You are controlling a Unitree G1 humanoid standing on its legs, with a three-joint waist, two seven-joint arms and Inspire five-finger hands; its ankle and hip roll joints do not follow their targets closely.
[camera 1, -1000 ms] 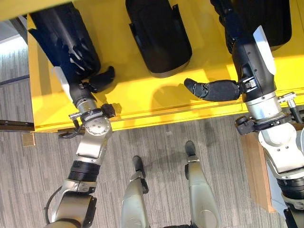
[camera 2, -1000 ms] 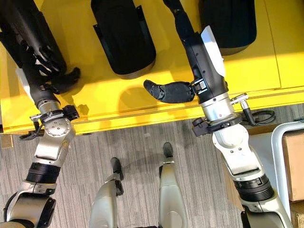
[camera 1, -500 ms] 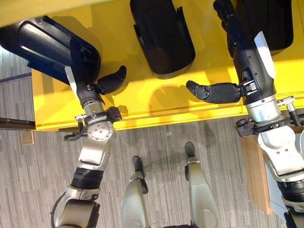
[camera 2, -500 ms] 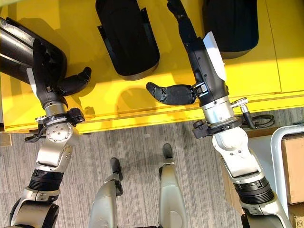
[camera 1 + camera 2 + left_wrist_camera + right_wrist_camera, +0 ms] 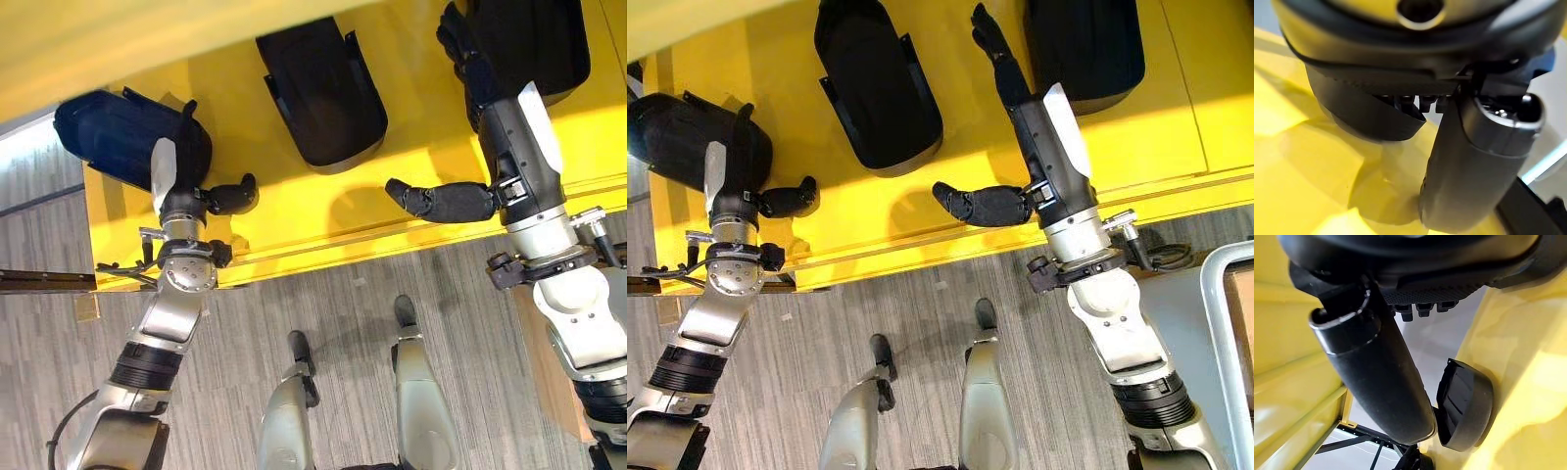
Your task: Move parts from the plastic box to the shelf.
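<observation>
Three black parts lie on the yellow shelf (image 5: 294, 211): a middle part (image 5: 323, 83) resting free of both hands, a left part (image 5: 122, 137) at the shelf's left end, and a right part (image 5: 1083, 44) at the upper edge by the right arm. The left hand (image 5: 167, 176) reaches over the left part, its fingers lying on the part's dark shell and its thumb stretched sideways on the yellow surface; whether those fingers are curled about the part or only laid against it I cannot tell, and the left wrist view, with a rounded dark shell just beyond the thumb, does not settle it. The right hand (image 5: 1043, 127) lies beside the right part with fingers straight and spread apart, its thumb out to the side above the bare shelf, holding nothing; its wrist view has the middle part past the thumb. Judging from this, at least the middle and right parts look delivered, and the left one seems to be at the point of being set down or just released. How many parts are left in the plastic box cannot be judged.
</observation>
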